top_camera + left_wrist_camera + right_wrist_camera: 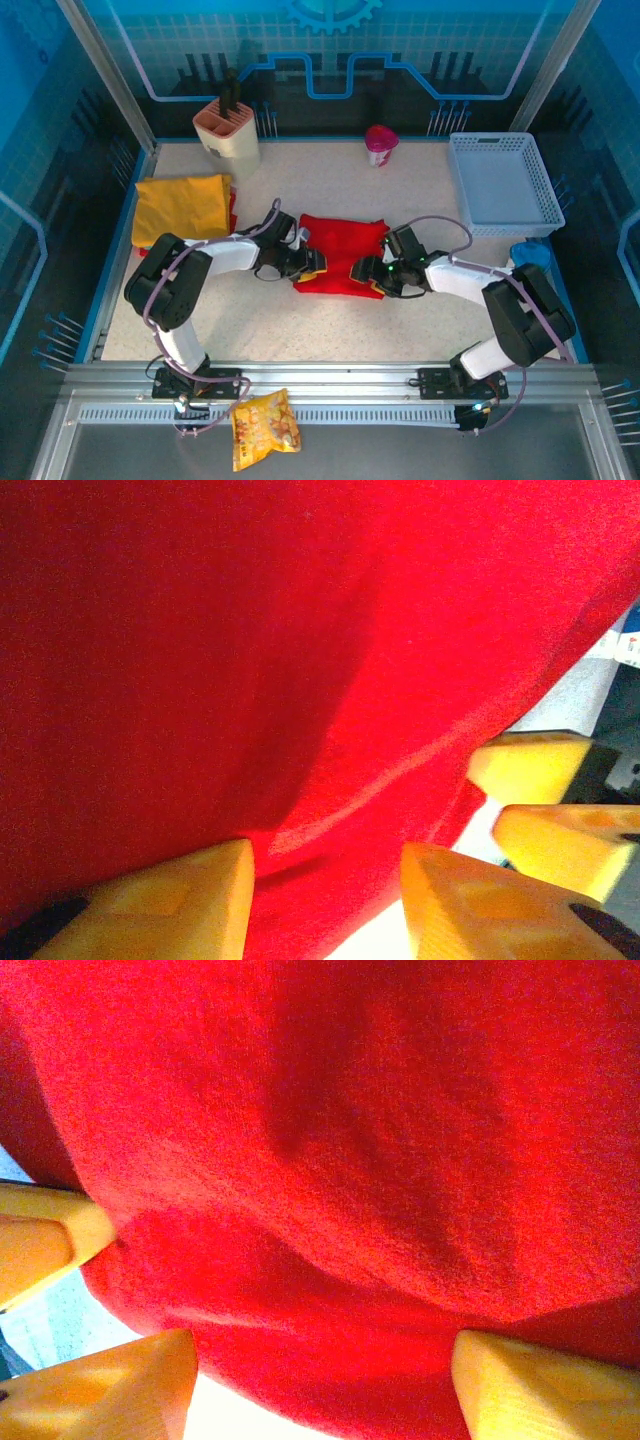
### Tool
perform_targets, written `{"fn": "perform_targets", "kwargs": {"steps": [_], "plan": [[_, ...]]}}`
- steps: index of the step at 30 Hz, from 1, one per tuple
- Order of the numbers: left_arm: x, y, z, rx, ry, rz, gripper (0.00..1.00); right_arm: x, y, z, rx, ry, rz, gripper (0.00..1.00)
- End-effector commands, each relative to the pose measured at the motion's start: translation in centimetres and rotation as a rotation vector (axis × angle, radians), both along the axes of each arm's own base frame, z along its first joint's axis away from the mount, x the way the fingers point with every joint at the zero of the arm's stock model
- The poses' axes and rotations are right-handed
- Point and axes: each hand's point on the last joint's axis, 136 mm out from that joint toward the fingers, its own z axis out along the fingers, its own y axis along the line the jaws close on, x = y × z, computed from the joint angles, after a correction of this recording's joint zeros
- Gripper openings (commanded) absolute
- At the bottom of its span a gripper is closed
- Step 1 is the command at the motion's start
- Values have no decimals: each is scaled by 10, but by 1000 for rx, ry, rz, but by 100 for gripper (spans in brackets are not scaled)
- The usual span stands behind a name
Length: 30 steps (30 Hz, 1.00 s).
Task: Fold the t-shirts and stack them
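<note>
Hemming red t-shirt (340, 255), left arm (225, 255), right arm (460, 278), yellow t-shirt (182, 208) left, basket (505, 185) right.

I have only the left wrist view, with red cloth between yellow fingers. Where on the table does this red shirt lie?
Observer: The bright red cloth t-shirt lies folded near the middle of the table, between the left gripper and the right gripper.
Operator: Is the right gripper closed?
Observer: Its wrist view shows the fingers wide apart, red cloth between them.
Operator: And the other shirt?
Observer: The mustard yellow cloth t-shirt lies folded by the table's left edge, apart from the red one.
</note>
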Motion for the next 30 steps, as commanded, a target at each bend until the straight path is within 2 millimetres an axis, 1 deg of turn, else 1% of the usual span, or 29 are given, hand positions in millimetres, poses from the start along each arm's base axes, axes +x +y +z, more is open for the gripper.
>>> {"fn": "perform_targets", "kwargs": {"steps": [1, 6, 8, 9, 11, 15, 17, 19, 20, 23, 26, 30], "plan": [[-15, 8, -24, 56, 47, 0, 43, -27, -19, -35, -84, 116, -31, 70], [-20, 19, -27, 107, 49, -15, 42, -27, -30, -37, -114, 124, -34, 70], [-16, 20, -18, 86, 40, -11, 42, -24, -35, -30, -104, 117, -40, 70], [-11, 20, -9, 68, 27, -4, 42, -22, -37, -24, -99, 107, -43, 70], [3, 18, 16, 29, -16, 3, 42, -13, -38, -3, -93, 54, -33, 71], [40, 12, 69, -5, -128, -2, 44, 13, -28, 50, -50, -85, 6, 72], [58, 6, 89, -30, -164, -5, 44, 28, -22, 74, -27, -145, 14, 73], [73, 1, 98, -43, -185, -3, 44, 41, -17, 88, -18, -179, 14, 74], [80, -1, 100, -47, -193, 1, 44, 53, -13, 101, -4, -204, 12, 75], [99, -4, 96, -62, -189, 26, 43, 73, 0, 114, 37, -226, 5, 75], [113, -3, 82, -62, -173, 66, 42, 97, 10, 114, 78, -237, -39, 76], [127, -5, 70, -78, -164, 107, 42, 124, 22, 104, 110, -240, -82, 76]]}}
